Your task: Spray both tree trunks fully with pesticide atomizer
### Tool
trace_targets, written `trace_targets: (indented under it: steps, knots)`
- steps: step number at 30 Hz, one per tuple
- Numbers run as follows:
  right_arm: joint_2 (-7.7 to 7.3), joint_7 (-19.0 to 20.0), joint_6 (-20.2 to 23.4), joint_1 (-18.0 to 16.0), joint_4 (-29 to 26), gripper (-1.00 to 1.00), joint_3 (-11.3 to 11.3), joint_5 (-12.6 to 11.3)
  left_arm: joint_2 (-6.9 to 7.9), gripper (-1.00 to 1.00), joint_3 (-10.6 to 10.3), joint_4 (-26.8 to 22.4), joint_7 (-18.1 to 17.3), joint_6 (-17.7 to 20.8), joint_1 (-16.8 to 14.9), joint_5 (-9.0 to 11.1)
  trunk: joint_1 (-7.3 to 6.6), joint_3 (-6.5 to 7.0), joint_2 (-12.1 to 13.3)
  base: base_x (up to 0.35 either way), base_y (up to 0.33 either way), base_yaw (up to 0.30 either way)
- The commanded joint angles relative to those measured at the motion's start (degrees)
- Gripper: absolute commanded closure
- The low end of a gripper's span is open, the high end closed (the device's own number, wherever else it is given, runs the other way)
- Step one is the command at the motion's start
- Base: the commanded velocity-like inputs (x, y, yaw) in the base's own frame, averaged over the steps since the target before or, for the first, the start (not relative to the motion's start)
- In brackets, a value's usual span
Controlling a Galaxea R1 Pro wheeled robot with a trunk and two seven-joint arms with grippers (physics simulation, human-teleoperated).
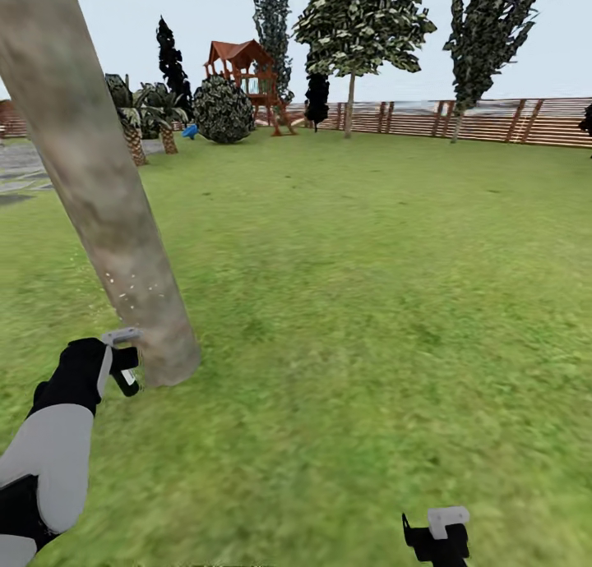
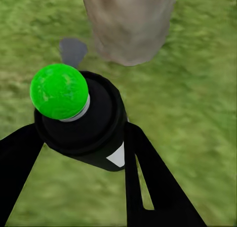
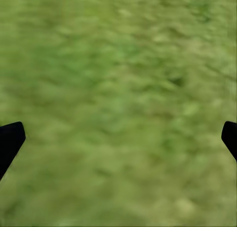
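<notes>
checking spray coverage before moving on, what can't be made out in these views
- Tree trunk: its far side faces away in the head view, so full coverage cannot be judged; its top is cut off by the frame edge.
- Pesticide: a few tiny white specks, too small to count.
- Atomizer: its nozzle cannot be seen in the left wrist view; the left pincer covers most of it in the head view.

Left arm (image 1: 49,460) grey-white with black wrist; black, pale-capped jaws.
</notes>
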Motion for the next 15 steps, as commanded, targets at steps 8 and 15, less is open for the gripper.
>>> trace_targets:
  steps: [8,15]
  knots:
    - [-0.02,-0.35,-0.19,-0.06,0.03,-1.0,-0.28,0.61,0.06,1.0,-0.36,-0.01,-0.52,3.91,-3.18,-0.72,-0.01,-0.2,-0.02,0.0,0.0,0.195]
    - [-0.17,-0.43,-0.19,-0.05,0.02,-1.0,-0.34,0.61,-0.14,1.0,-0.65,0.04,-0.08,4.31,-2.52,-0.73,-0.01,-0.2,-0.02,0.073,-0.06,0.004]
